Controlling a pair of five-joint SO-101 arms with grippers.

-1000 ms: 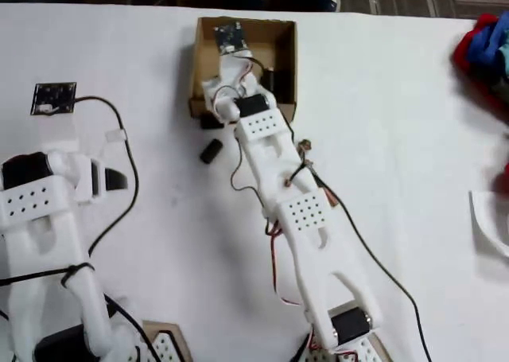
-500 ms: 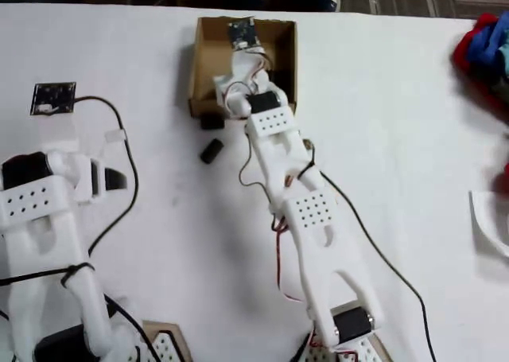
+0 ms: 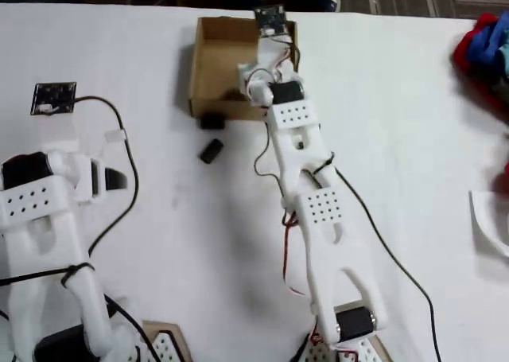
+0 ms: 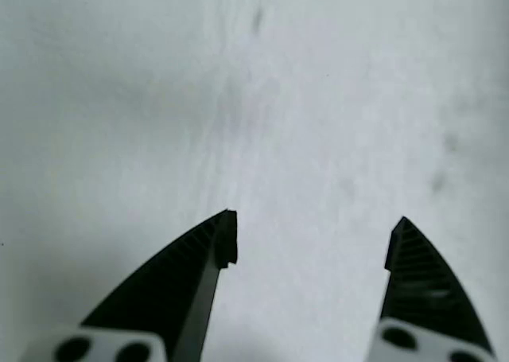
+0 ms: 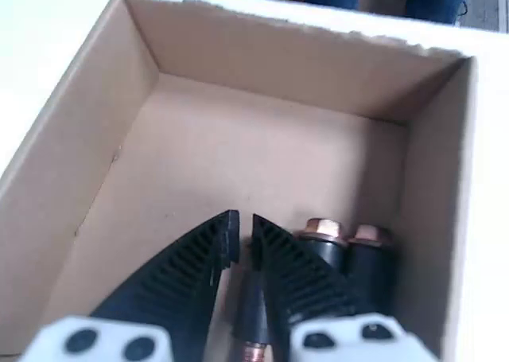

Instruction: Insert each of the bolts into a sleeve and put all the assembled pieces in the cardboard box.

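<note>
The right arm (image 3: 322, 219) and left arm (image 3: 40, 219) were white plastic with dot-perforated plates, black servo blocks (image 3: 354, 326), a looping black cable (image 3: 121, 131) and red wires (image 3: 288, 254). The left end effector (image 4: 314, 239) and right end effector (image 5: 245, 231) had black, ribbed, tapered fingers (image 4: 191, 274) on white mounts with round holes.

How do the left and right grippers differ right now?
The left gripper stands wide open; the right gripper looks nearly shut and empty. The left gripper hangs over bare table; the right gripper is over the box, near three finished pieces lying inside. Both have black ridged fingers.
</note>
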